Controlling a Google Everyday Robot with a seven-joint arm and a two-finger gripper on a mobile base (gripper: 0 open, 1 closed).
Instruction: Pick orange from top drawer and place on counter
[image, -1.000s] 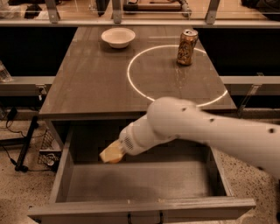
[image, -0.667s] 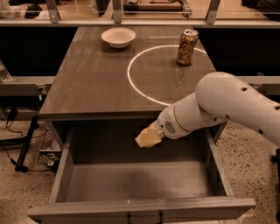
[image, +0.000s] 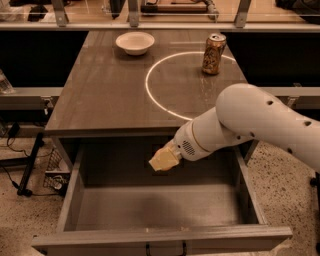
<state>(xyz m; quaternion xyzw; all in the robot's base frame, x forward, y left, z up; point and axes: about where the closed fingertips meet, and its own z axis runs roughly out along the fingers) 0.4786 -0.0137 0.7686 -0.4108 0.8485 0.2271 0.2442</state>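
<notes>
the gripper (image: 164, 160) hangs over the open top drawer (image: 70, 200), just below the front edge of the counter (image: 100, 95). i cannot tell how far open it is, but it holds something, and no orange shows on the bare drawer floor, so it is perhaps tucked in the pale gripper tip or hidden under the arm. risks, as i judge them: a loose hold could drop the fruit back into the drawer, or a lift too close to the counter edge could knock it free.

The counter (image: 105, 95) bears a white bowl (image: 134, 42) and a can (image: 214, 54); the gripper (image: 164, 160) hangs over the drawer (image: 160, 207).
</notes>
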